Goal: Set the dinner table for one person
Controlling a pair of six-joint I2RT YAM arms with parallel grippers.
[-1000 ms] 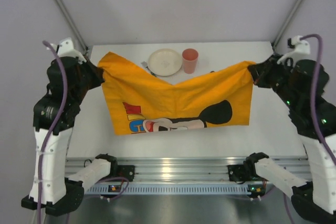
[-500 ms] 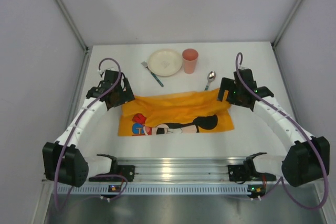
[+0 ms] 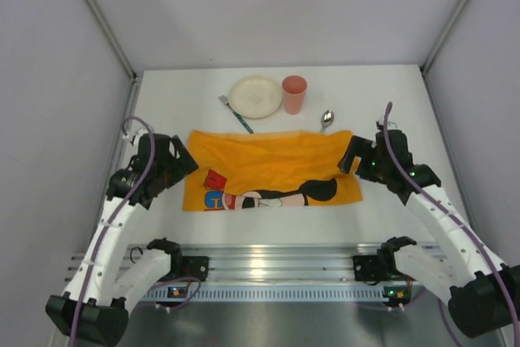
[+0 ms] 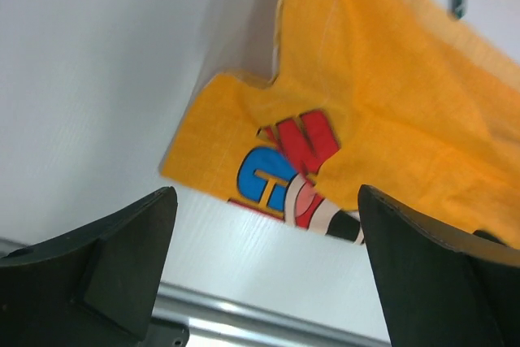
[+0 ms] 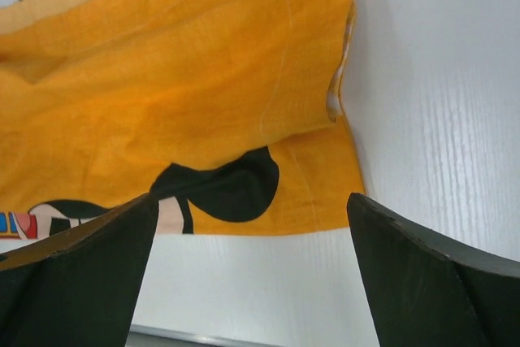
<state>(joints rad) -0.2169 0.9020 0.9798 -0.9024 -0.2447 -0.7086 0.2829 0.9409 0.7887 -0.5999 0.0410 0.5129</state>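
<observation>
The orange Mickey Mouse cloth (image 3: 272, 170) lies on the white dinner table (image 3: 406, 95), its far part doubled over the printed near strip. My left gripper (image 3: 180, 164) hovers open just off the cloth's left edge, holding nothing. In the left wrist view the cloth (image 4: 374, 119) lies beyond the spread gripper (image 4: 268, 266). My right gripper (image 3: 349, 156) stands open at the cloth's right edge. In the right wrist view the cloth (image 5: 179, 95) lies beyond the empty gripper (image 5: 252, 274). A cream plate (image 3: 255, 96), pink cup (image 3: 294, 93), fork (image 3: 236, 114) and spoon (image 3: 326, 119) lie behind the cloth.
Grey walls enclose the table on three sides. A metal rail (image 3: 268, 262) with the arm bases runs along the near edge. White tabletop shows to the left and right of the cloth and in front of it.
Both grippers opened and let go of the cloth's corners. The cloth came down from being stretched in the air and lies on the table. Both arms drew back toward the near edge.
</observation>
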